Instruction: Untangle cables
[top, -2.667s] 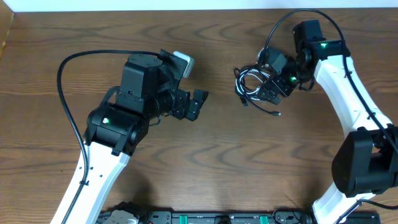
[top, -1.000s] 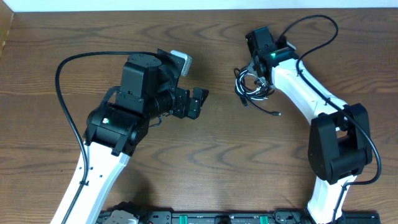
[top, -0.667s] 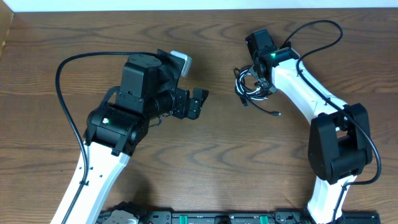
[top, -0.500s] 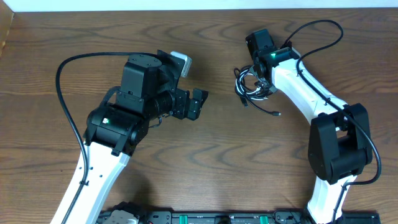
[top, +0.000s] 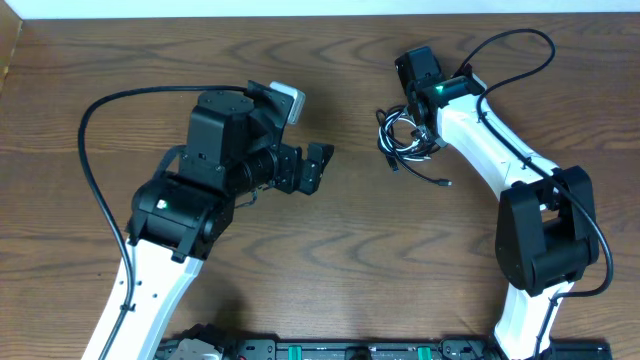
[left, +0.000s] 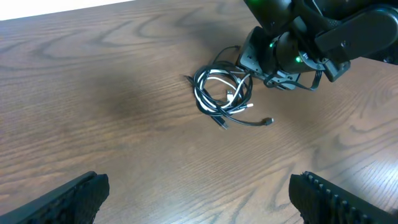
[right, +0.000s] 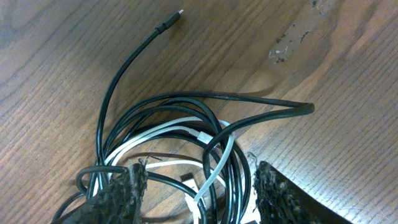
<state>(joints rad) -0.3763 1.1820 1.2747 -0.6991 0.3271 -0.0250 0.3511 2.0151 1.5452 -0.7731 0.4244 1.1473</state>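
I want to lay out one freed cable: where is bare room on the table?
Bare wood lies between the left hand and the cables, and a wider patch of table between the two arms. It is crowded only at the cables, where the open right hand straddles them.

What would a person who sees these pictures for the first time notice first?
A small tangle of cables, black with one white, lies on the wooden table, right of the middle. The right gripper hovers over it, jaws open on either side; the left gripper is apart, jaws open too.
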